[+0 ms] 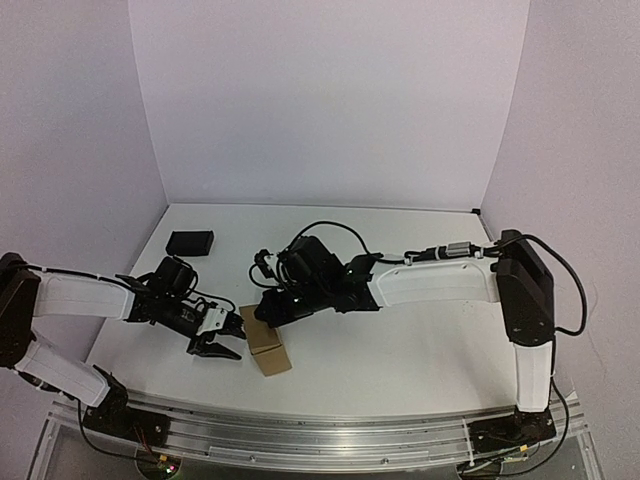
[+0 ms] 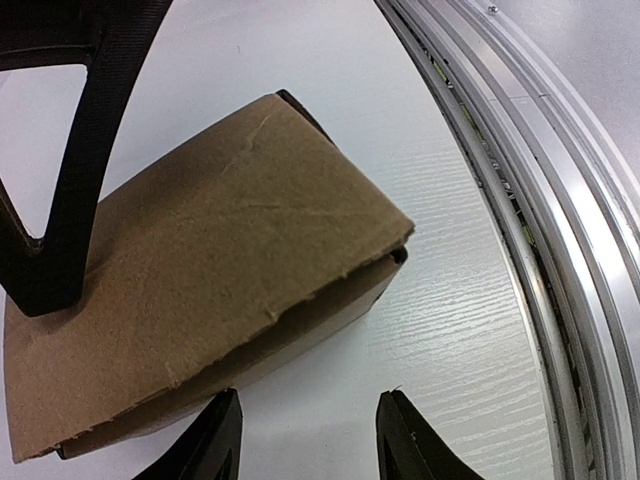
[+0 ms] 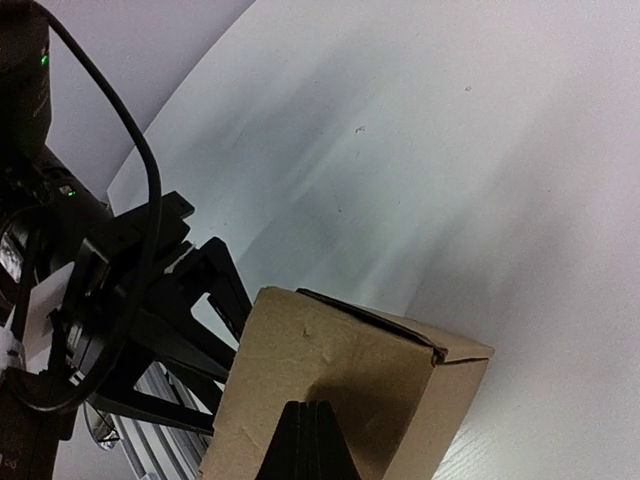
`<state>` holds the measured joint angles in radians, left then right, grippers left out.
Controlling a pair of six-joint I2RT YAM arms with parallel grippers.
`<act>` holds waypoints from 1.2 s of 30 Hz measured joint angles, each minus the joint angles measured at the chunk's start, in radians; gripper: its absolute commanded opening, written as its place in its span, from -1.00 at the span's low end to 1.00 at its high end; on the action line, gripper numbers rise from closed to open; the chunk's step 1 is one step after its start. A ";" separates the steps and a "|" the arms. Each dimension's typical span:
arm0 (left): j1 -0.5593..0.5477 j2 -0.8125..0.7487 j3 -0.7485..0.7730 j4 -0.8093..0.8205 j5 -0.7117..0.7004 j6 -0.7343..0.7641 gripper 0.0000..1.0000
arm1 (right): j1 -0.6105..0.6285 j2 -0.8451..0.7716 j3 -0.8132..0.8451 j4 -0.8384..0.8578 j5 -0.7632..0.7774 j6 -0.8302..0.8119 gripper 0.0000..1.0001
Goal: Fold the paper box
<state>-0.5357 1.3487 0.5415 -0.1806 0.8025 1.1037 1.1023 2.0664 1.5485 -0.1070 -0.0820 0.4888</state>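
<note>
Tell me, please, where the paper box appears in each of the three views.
Top external: the paper box sits low, left of centre.
Left wrist: the paper box fills the left and centre.
Right wrist: the paper box is at bottom centre.
Shared landmark: the left gripper, beside the box in all three.

The small brown cardboard box (image 1: 266,343) sits on the white table (image 1: 420,350), near its front edge and left of centre. The left gripper (image 1: 222,347) lies just left of the box, fingertips pointing towards it. The right gripper (image 1: 268,312) reaches in from behind and right, touching the box's top. A small black rectangular object (image 1: 190,241) lies well behind, to the left. A silver metal rail (image 1: 330,432) runs before the box.
</note>
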 measured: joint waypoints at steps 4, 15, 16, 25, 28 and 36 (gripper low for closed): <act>-0.002 0.002 0.000 0.011 0.004 -0.023 -0.05 | 0.000 0.005 -0.006 0.017 0.018 0.038 -1.00; -0.003 0.004 0.000 0.043 0.019 -0.110 -0.03 | 0.061 0.018 -0.003 -0.016 0.220 0.051 -1.00; -0.003 0.004 0.001 0.040 0.019 -0.110 -0.02 | 0.066 0.017 -0.007 -0.012 0.237 0.053 -1.00; 0.000 -0.044 0.196 -0.239 0.021 -0.103 0.21 | 0.050 0.008 0.086 -0.154 0.246 0.004 -0.14; 0.001 -0.076 0.290 -0.319 0.042 -0.136 0.46 | 0.045 -0.026 0.104 -0.179 0.253 0.028 0.08; 0.002 0.054 0.484 -0.356 -0.056 -0.546 0.76 | 0.048 -0.341 -0.253 -0.211 0.292 0.518 0.61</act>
<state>-0.5341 1.4029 1.0256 -0.5365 0.7462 0.5575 1.1507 1.7254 1.2959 -0.3182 0.2104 1.0071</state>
